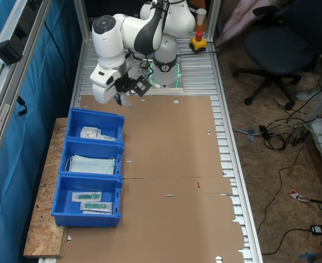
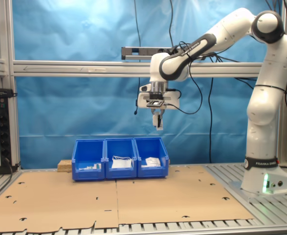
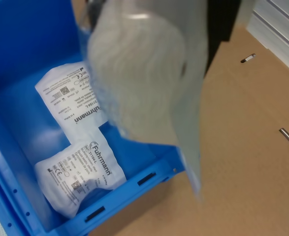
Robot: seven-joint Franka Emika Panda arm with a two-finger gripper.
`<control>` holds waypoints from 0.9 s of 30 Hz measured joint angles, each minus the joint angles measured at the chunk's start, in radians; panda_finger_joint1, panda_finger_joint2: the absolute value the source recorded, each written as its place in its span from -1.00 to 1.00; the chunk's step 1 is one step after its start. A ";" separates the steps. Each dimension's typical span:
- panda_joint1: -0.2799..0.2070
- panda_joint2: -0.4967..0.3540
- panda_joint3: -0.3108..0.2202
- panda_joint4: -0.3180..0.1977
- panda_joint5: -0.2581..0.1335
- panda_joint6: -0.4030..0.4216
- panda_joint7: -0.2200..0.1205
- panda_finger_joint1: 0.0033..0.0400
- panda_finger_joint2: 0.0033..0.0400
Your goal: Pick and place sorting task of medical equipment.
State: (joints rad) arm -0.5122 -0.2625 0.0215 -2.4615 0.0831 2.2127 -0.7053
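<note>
Gripper [image 2: 158,119], upper centre of the second exterior view, hangs high above the row of blue bins [image 2: 120,159], jaws clamped on a white sachet [image 3: 149,73]. Wrist view: the end bin [image 3: 16,59] below holds two more sachets [image 3: 78,174].

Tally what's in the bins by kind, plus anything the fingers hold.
White sachets in the end bin: 2
Sachet held by the gripper: 1
Clear packets with teal items: 2
Face mask stack: 1
Total: 6
</note>
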 joint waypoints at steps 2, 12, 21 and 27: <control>0.000 0.003 0.000 0.000 0.000 0.000 0.000 -0.85 -0.85; 0.000 0.012 -0.006 0.000 0.000 0.000 0.000 -0.85 -0.85; 0.000 0.020 -0.019 0.000 0.000 0.004 0.000 -0.85 -0.85; 0.000 0.042 -0.032 0.000 0.000 0.021 0.000 -0.85 -0.85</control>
State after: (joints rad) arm -0.5122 -0.2209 -0.0103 -2.4614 0.0831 2.2339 -0.7055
